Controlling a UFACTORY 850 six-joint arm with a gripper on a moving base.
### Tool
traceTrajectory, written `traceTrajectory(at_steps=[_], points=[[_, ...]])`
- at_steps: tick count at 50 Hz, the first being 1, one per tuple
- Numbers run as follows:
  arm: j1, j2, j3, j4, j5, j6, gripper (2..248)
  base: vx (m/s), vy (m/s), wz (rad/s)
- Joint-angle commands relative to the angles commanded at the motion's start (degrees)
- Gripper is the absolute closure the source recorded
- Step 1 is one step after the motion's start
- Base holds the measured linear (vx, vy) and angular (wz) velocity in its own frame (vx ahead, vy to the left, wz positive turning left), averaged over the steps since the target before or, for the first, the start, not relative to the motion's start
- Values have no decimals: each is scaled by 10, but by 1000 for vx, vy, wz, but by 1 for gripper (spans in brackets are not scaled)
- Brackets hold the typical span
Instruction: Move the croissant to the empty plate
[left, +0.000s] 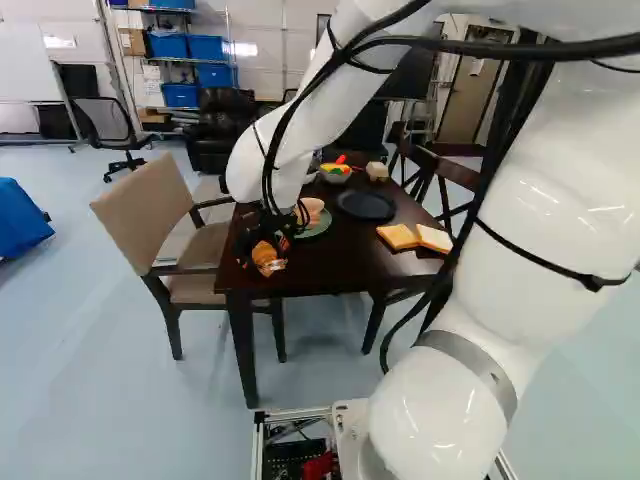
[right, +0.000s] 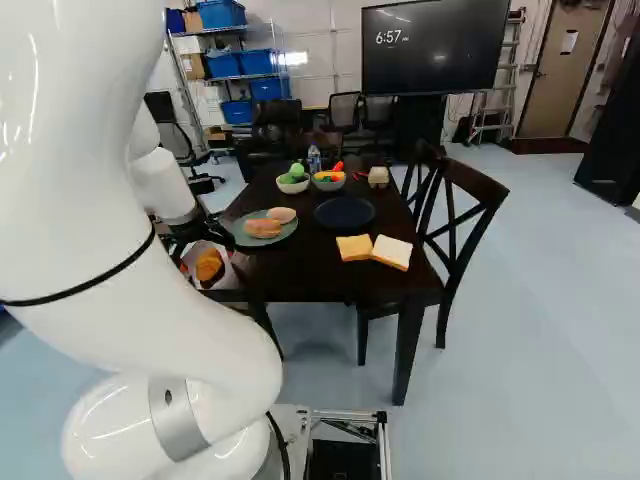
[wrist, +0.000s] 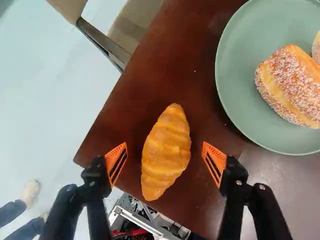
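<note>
table (left: 340, 262): dark, centre of left base view
claw (wrist: 165, 158): wide, astride croissant (wrist: 167, 145)
risk: off-centre closing could nudge it over the edge

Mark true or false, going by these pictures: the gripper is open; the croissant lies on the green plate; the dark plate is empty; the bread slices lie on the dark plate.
1. The gripper is open. True.
2. The croissant lies on the green plate. False: it lies on the table, between the open fingers.
3. The dark plate is empty. True.
4. The bread slices lie on the dark plate. False: they lie on the table.
</note>
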Motion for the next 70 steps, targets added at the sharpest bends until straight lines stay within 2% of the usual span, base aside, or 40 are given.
traceTrajectory(at_steps=[4,5,9,10,14,15,19,20,25,26,30,31,35,36,56,57,61,62,70], points=[[0,0,0,0,0,0,44,0,0,0],[0,0,0,0,0,0,56,0,0,0],[0,0,0,0,0,0,56,0,0,0],[0,0,0,0,0,0,68,0,0,0],[0,0,0,0,0,0,68,0,0,0],[0,0,0,0,0,0,80,0,0,0],[0,0,0,0,0,0,80,0,0,0],[0,0,0,0,1,0,92,0,0,0],[0,0,0,0,4,0,92,0,0,0],[0,0,0,0,5,0,104,0,0,0],[0,0,0,0,9,0,104,0,0,0],[0,0,0,0,10,0,115,0,0,0],[0,0,0,0,11,0,115,0,0,0],[0,0,0,0,11,0,126,0,0,0],[0,0,0,0,15,0,149,0,0,0],[0,0,0,0,15,0,159,0,0,0],[0,0,0,0,15,0,159,0,0,0],[0,0,0,0,15,0,167,0,0,0],[0,0,0,0,15,0,171,0,0,0]])
